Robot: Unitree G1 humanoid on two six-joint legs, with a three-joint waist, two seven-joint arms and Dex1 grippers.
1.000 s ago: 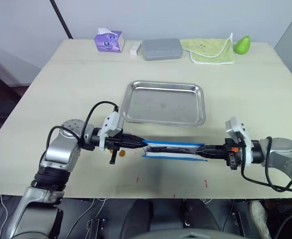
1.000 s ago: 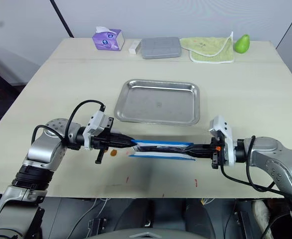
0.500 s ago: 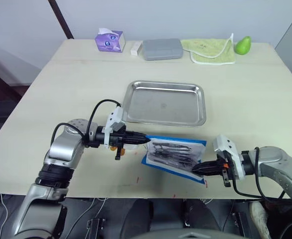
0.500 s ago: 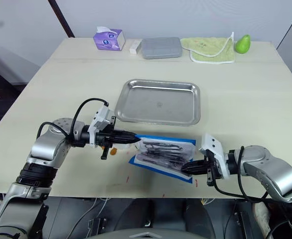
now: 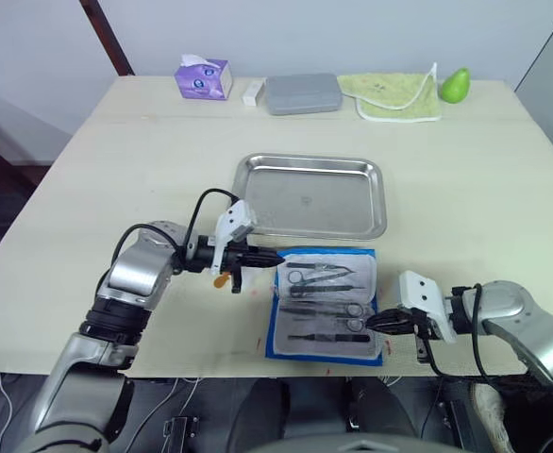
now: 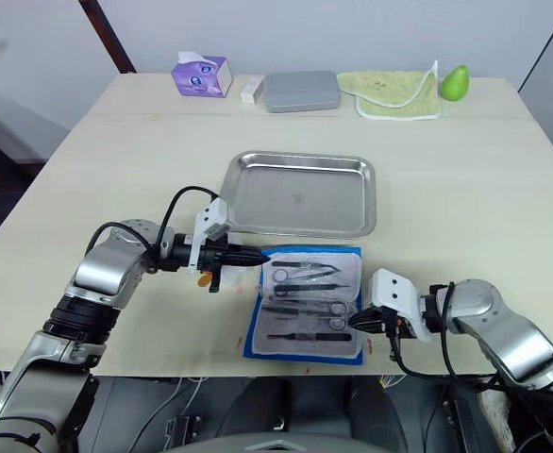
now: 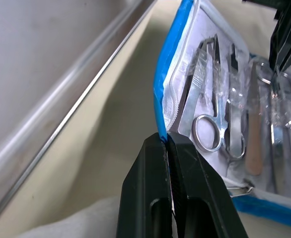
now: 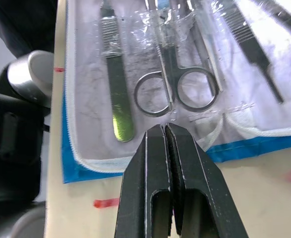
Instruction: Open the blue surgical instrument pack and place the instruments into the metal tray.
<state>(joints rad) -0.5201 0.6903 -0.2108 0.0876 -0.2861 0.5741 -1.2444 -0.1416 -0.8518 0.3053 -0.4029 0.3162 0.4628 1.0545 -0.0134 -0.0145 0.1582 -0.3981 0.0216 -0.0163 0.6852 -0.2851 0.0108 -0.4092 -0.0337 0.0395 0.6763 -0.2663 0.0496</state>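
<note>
The blue surgical instrument pack [image 5: 277,326] lies opened flat on the table just in front of the metal tray [image 5: 310,197]. Several instruments [image 5: 320,284], scissors and forceps among them, rest on its whitish inner sheet under clear film. My left gripper [image 5: 276,256] is shut on the pack's blue edge [image 7: 168,74] at the corner nearest the tray. My right gripper [image 5: 370,324] is shut on nothing, over the inner sheet at the pack's right side, beside the scissor handles [image 8: 174,90]. Nothing lies in the tray.
Along the table's far edge stand a purple tissue box [image 5: 204,77], a small white block [image 5: 254,92], a grey case [image 5: 302,93], a green cloth [image 5: 396,97] and a green fruit [image 5: 456,85]. The pack lies close to the table's front edge.
The pack, held edge-on between both grippers a second ago, has been pulled open and now lies flat with the instruments showing. The right gripper moved toward the front edge; the left shifted right.
</note>
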